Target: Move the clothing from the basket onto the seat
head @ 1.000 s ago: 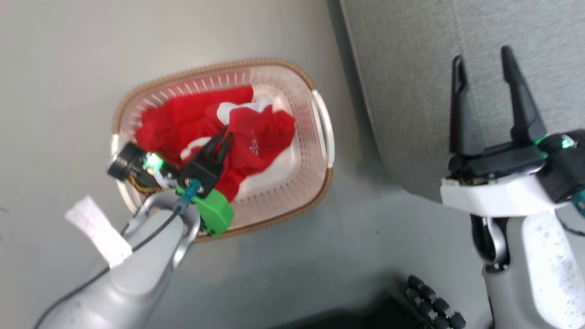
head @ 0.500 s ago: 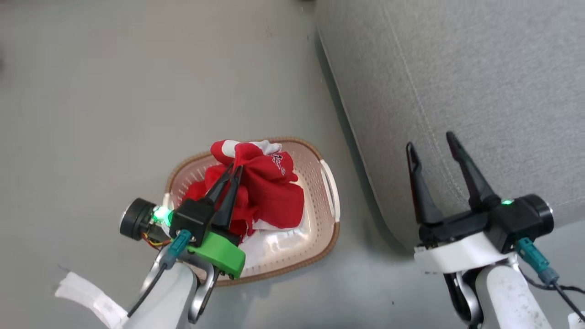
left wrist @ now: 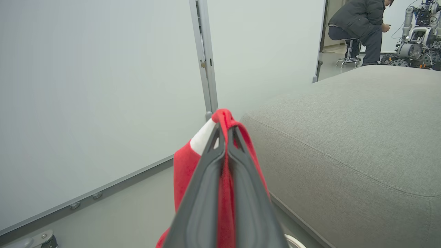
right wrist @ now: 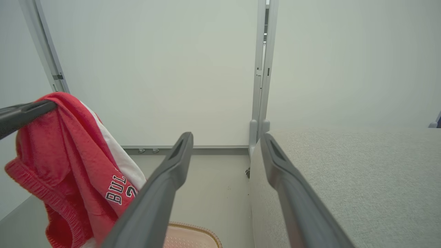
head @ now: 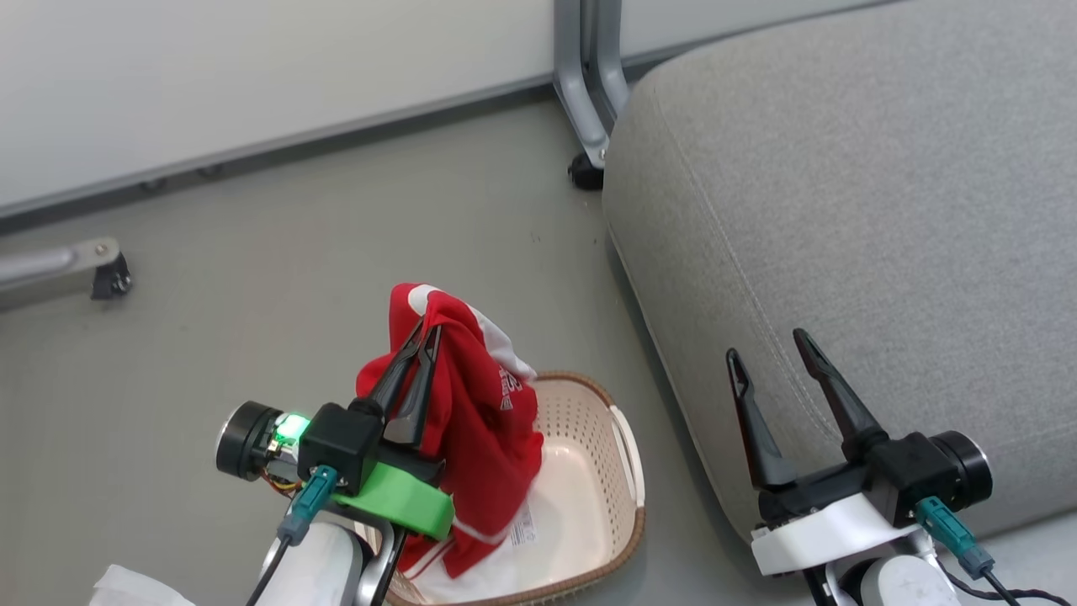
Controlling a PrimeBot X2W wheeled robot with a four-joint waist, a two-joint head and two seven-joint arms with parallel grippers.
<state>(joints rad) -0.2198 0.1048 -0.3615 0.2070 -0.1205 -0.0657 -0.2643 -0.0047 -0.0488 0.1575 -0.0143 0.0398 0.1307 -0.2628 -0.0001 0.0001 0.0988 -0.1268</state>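
My left gripper (head: 427,330) clamped tight on red clothing (head: 480,429); garment hangs above basket (head: 629,471), lower hem reaching inside it. Basket on floor (head: 336,236), just beside seat (head: 841,210). My right gripper (head: 766,343) spread apart, holding nothing, near seat edge.

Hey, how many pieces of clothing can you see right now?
1 in plain sight: the red garment hangs from the shut left gripper over the basket, beside the seat. It covers part of the basket's inside, so a second piece could be hidden beneath.
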